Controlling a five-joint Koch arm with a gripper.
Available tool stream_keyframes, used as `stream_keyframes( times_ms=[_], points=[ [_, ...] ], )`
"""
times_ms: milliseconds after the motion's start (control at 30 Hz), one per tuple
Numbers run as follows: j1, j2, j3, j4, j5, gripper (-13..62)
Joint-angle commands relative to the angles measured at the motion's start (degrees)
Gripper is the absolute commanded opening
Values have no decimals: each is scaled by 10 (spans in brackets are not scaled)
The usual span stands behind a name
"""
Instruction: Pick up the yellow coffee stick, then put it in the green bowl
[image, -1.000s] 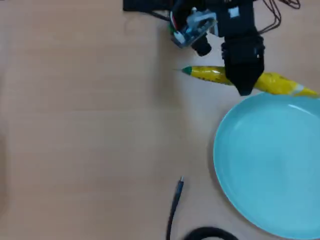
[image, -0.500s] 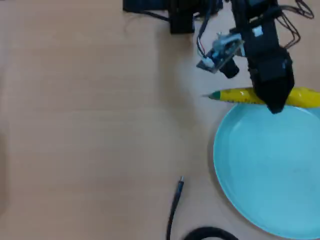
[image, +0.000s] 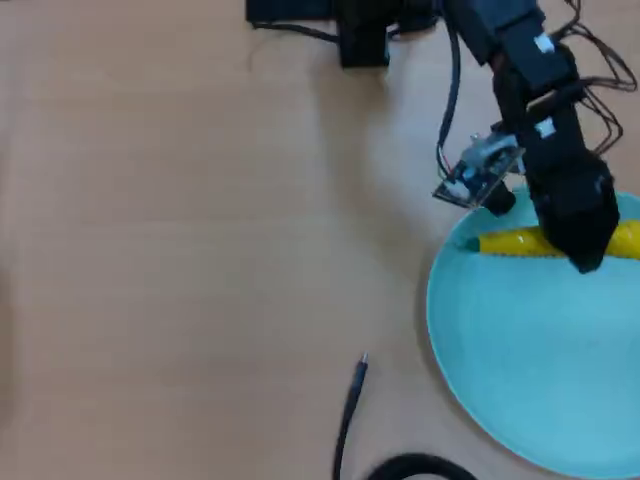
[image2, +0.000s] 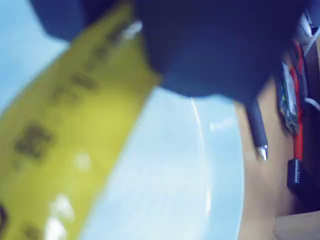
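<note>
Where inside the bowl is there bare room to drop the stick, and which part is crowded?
The green bowl is bare across its middle and lower part in the overhead view. Its upper rim is crowded: the gripper holds the yellow coffee stick there. Outside, the black cable lies lower left.

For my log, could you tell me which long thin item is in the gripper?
The yellow coffee stick, held over the green bowl; the black cable lies on the table.

Even soft light overhead; wrist view heavily blurred, glare streak on the green bowl (image2: 200, 150).
</note>
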Motion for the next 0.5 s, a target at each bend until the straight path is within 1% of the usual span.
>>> stream_keyframes(
  times_ms=[0, 267, 467],
  points=[
    [-10, -8, -33, -97, 18, -69],
    [-11, -77, -54, -160, 19, -69],
    [-15, -118, -95, -172, 19, -69]
  ],
)
